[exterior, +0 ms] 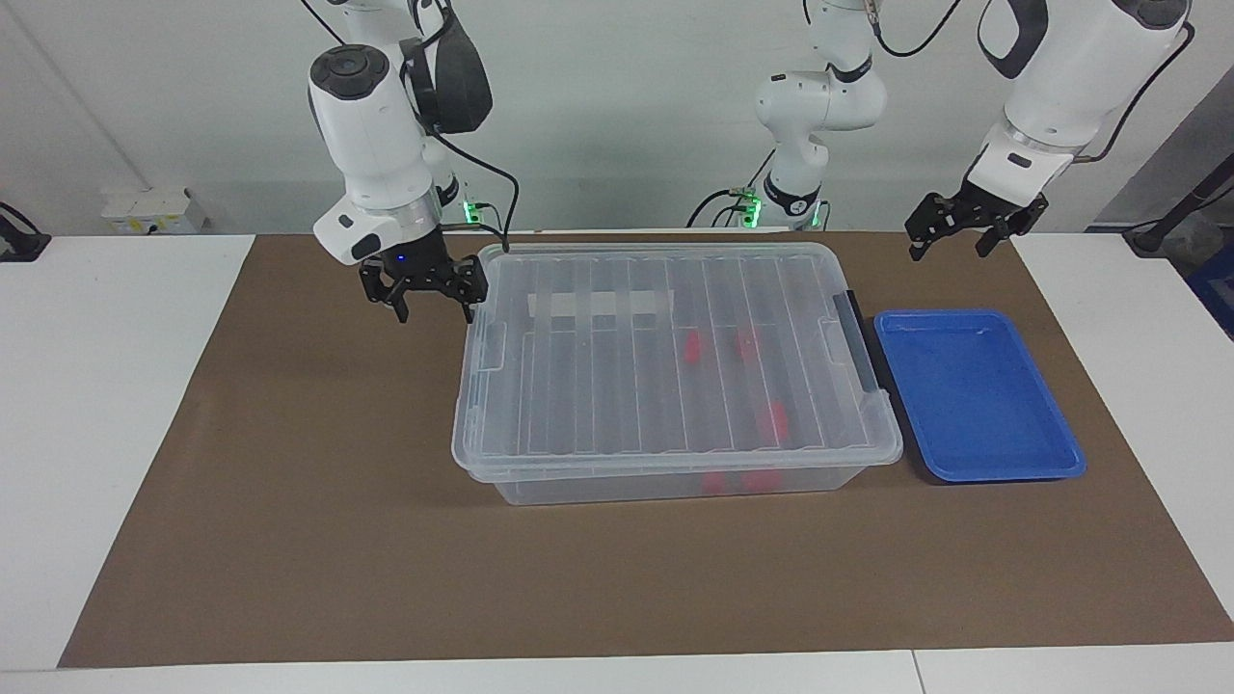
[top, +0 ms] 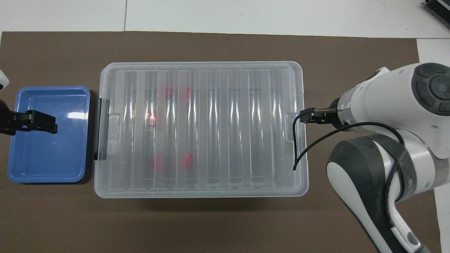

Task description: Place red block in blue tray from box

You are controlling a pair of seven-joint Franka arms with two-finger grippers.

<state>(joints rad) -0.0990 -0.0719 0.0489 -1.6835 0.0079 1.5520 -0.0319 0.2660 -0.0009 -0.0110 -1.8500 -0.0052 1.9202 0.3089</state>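
In the facing view, the right gripper (exterior: 436, 306) is being held with its fingers spread and empty, just beside the lidded box (exterior: 675, 371) at the right arm's end. The left gripper (exterior: 964, 236), likewise spread and empty, is being held over the mat near the blue tray (exterior: 974, 395).

In the overhead view, red blocks (top: 156, 164) are being kept inside the box (its lid is on); the tray is lying just beside the box's latch end.

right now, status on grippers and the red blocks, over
Right gripper open, empty, at the box's end. Left gripper open, waiting above the blue tray. Red blocks inside the box, lid on, in the way.
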